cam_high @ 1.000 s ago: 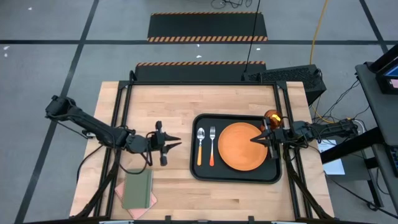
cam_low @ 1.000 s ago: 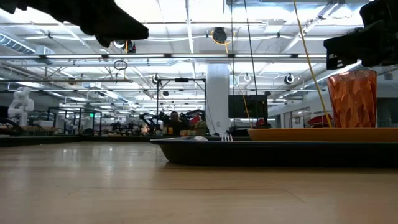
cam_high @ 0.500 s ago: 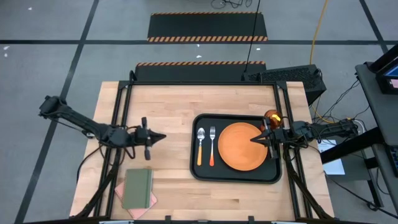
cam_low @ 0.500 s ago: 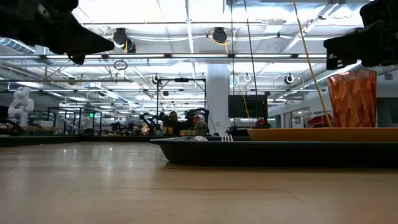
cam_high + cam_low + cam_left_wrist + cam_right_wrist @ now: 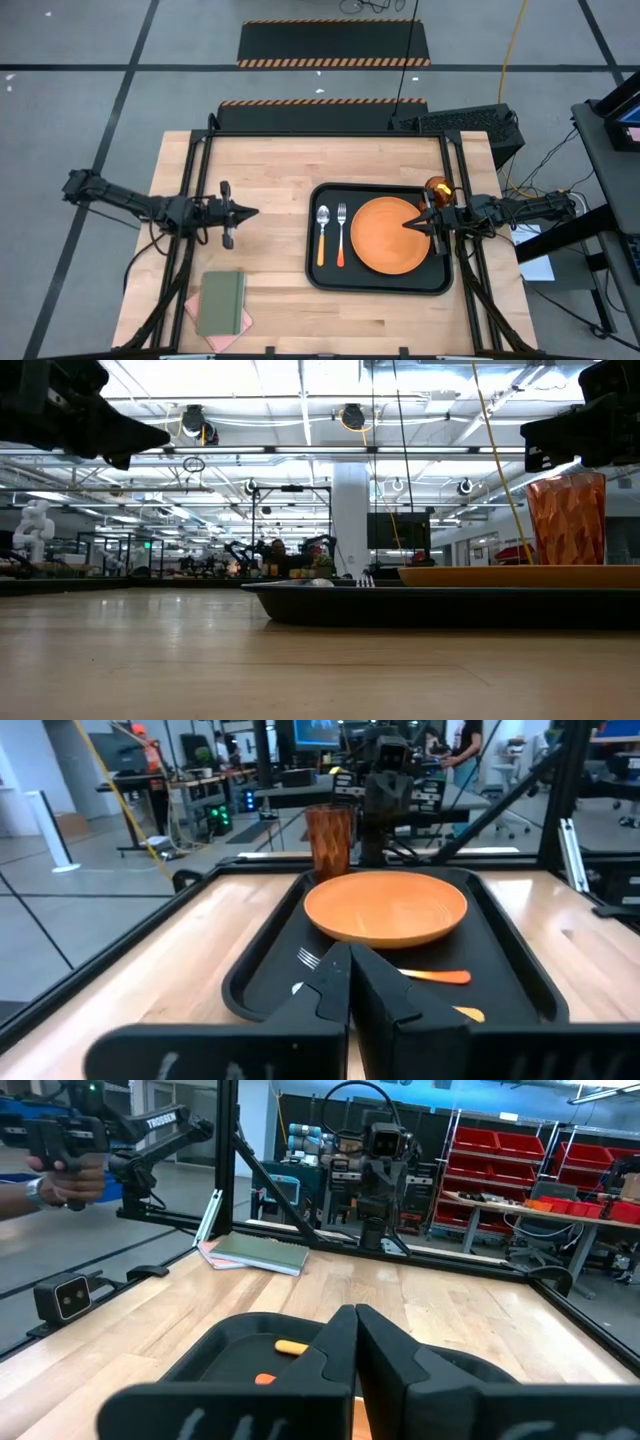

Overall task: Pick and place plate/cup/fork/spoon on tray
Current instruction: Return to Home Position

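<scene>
The black tray (image 5: pixel 380 281) lies on the table's right half. On it rest the orange plate (image 5: pixel 392 238), the spoon (image 5: pixel 322 235) and the fork (image 5: pixel 341 235) side by side to the plate's left, and the amber cup (image 5: pixel 438 186) upright at the tray's far right corner. My left gripper (image 5: pixel 252 212) is shut and empty above the bare table, left of the tray. My right gripper (image 5: pixel 408 224) is shut and empty above the plate's right part. The left wrist view shows the plate (image 5: pixel 386 907), the cup (image 5: pixel 330 840) and the fork (image 5: pixel 312 958).
A green notebook (image 5: pixel 221 303) on pink cloth lies at the table's near left corner. It also shows in the right wrist view (image 5: pixel 262 1252). A person's hand (image 5: pixel 50 1175) holding a device shows beyond the table. Bare wood lies between the tray and the left gripper.
My left gripper has drawn back toward the table's left edge, and a little toward the far edge, away from the tray. The right gripper and the things on the tray have kept still.
</scene>
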`<act>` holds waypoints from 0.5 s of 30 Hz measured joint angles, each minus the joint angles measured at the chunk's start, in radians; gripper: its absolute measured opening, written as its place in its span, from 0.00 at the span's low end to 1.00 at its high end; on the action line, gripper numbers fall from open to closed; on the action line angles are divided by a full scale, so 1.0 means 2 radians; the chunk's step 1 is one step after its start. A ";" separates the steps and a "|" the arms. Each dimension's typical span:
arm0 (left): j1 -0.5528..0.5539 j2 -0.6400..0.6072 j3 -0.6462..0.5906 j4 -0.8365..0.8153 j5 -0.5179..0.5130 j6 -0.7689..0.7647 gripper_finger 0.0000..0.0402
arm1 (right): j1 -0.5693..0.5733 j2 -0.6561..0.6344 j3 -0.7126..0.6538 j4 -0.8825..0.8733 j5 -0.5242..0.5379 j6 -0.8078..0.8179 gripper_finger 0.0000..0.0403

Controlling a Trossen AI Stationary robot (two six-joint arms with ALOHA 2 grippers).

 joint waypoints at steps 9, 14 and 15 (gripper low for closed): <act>0.036 -0.037 -0.030 -0.009 0.059 0.008 0.01 | 0.000 0.000 0.000 0.000 0.000 0.000 0.00; 0.048 -0.044 -0.038 -0.009 0.082 0.009 0.02 | 0.000 0.000 0.000 0.000 0.000 0.000 0.00; 0.051 -0.044 -0.038 -0.009 0.082 0.008 0.02 | 0.000 0.000 0.000 0.000 0.000 0.000 0.00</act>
